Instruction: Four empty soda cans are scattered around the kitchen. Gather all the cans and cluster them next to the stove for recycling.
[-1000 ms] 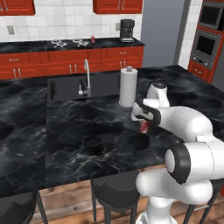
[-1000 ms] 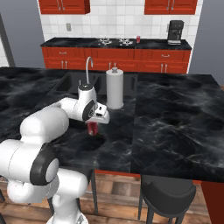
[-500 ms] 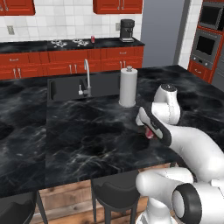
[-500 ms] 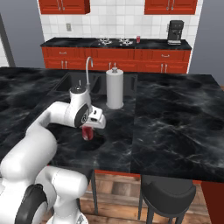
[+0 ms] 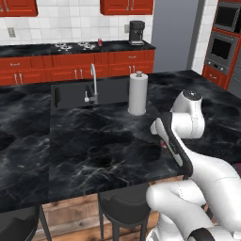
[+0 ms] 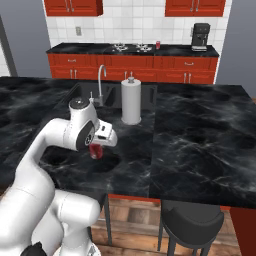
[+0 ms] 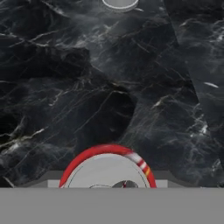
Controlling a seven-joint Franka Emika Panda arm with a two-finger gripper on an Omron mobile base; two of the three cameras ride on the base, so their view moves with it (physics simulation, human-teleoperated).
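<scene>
The gripper [image 6: 96, 148] is pinched on a red soda can [image 6: 96, 151], holding it off the black marbled island counter [image 6: 200, 150]. The can hangs upright, long axis vertical, silver top toward the hand and base toward the counter. It sits in front of the white paper-towel roll [image 6: 131, 101], well apart from it. Another red can [image 6: 158, 45] stands upright just beside the stove [image 6: 130, 48] on the far counter.

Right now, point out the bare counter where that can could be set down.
Bare marble lies on the island right of the paper-towel roll, and again left of the red can held in the fingers. It is crowded only by the sink, faucet and roll.
</scene>
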